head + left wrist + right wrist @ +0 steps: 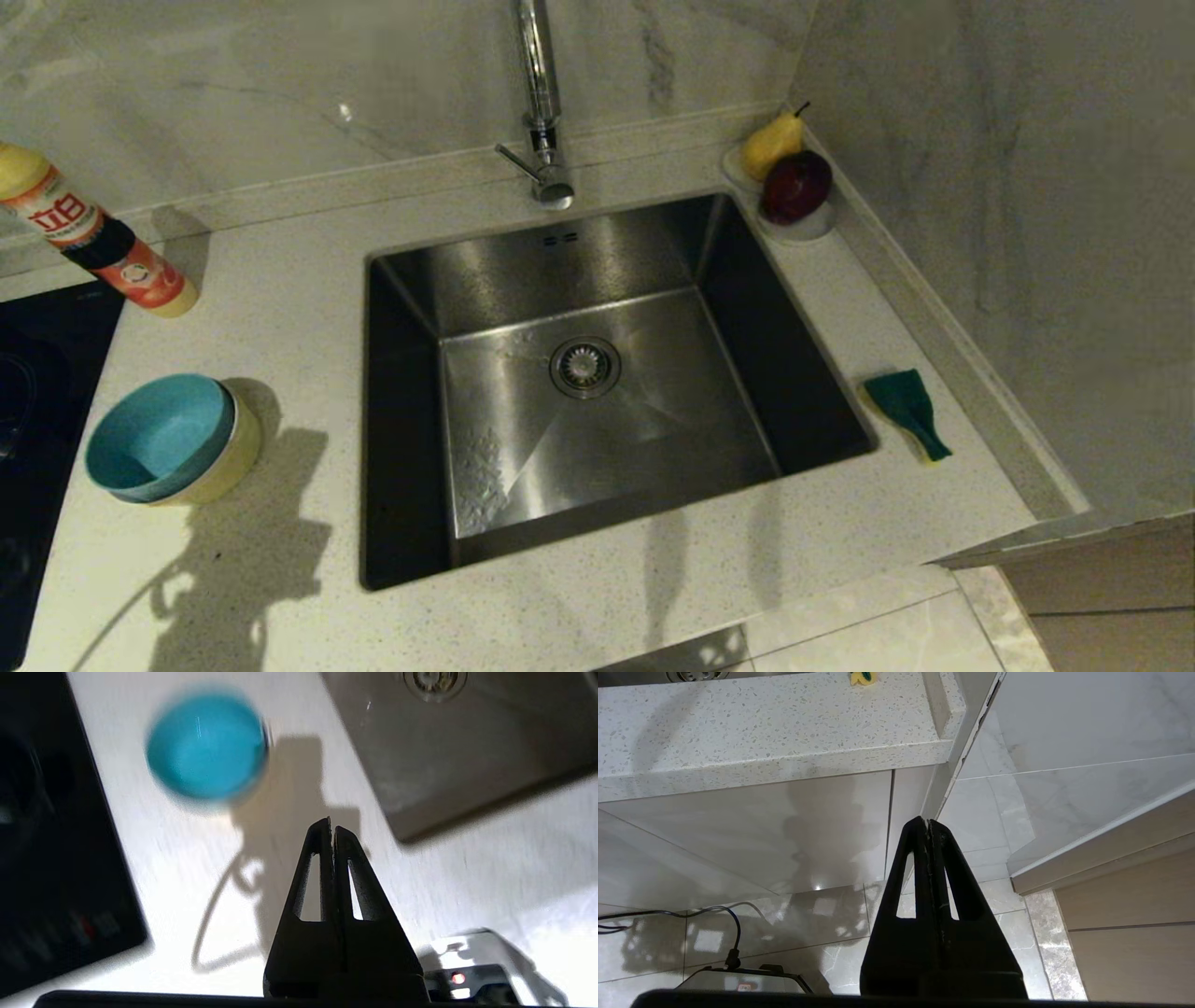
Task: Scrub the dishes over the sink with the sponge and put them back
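Sink point(597, 392) serves as the reference point: a steel basin set into the speckled bench point(280, 299), with a round drain strainer point(585, 367) at the centre of its floor and a chrome tap point(541, 112) at its far rim. Bowls stand stacked on the bench to the left of the sink, well apart from its edge: a blue bowl point(159, 437) nested inside a yellow bowl point(229, 457); a pink bowl cannot be made out. Sponge point(907, 411) lies on the bench just right of the sink, green side up with yellow foam showing at its near end. A small white dish point(794, 224) at the sink's far right corner carries a pear point(771, 145) and a dark red fruit point(796, 187). A bottle point(93, 241) stands beyond the bowls, far left of the sink, next to a black cooktop point(37, 392). Left hand point(332, 828) hangs above the bench on the near-left side of the sink, fingers pressed together and gripping nothing. Right hand point(927, 830) is parked below bench level, off the sink's right side, fingers likewise pressed together and carrying nothing.
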You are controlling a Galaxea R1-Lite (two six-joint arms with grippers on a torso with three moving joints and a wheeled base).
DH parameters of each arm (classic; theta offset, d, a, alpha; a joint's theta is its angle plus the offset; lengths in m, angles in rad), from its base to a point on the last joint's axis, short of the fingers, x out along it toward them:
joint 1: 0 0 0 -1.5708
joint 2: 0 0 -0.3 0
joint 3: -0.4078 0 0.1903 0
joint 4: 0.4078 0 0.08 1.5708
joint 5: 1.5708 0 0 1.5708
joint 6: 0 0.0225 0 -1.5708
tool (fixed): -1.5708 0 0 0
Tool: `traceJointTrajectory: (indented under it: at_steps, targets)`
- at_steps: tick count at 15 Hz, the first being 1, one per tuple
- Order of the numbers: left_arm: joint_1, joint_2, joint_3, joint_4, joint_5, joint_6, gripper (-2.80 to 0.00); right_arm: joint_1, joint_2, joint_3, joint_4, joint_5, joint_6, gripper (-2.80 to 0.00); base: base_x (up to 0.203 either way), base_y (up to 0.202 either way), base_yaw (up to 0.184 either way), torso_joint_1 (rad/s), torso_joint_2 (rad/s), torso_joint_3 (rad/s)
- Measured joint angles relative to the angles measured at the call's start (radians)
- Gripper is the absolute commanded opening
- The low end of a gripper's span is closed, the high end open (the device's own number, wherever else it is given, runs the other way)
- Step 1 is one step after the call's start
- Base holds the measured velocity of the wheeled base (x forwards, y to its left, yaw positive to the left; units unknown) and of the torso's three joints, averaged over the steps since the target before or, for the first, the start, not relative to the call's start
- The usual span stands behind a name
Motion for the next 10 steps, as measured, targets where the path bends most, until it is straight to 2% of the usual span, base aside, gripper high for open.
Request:
traceJointTrajectory:
  at_steps: [3, 6, 10]
  targets:
    - [-0.037, -0.204, 0.241, -0.029, 0.039, -0.082, -2.8, 0.0, 0.0, 0.0, 0.0, 0.001, 0.0, -2.8, 0.0, 0.0, 0.0, 0.0, 0.0, 0.0]
    - [-0.07, -0.411, 0.42, -0.039, 0.069, -0.085, -2.8, 0.0, 0.0, 0.0, 0.0, 0.0, 0.0, -2.8, 0.0, 0.0, 0.0, 0.0, 0.0, 0.0]
    - [-0.086, -0.547, 0.537, -0.09, 0.121, -0.118, -2.8, 0.0, 0.0, 0.0, 0.0, 0.0, 0.001, -2.8, 0.0, 0.0, 0.0, 0.0, 0.0, 0.0]
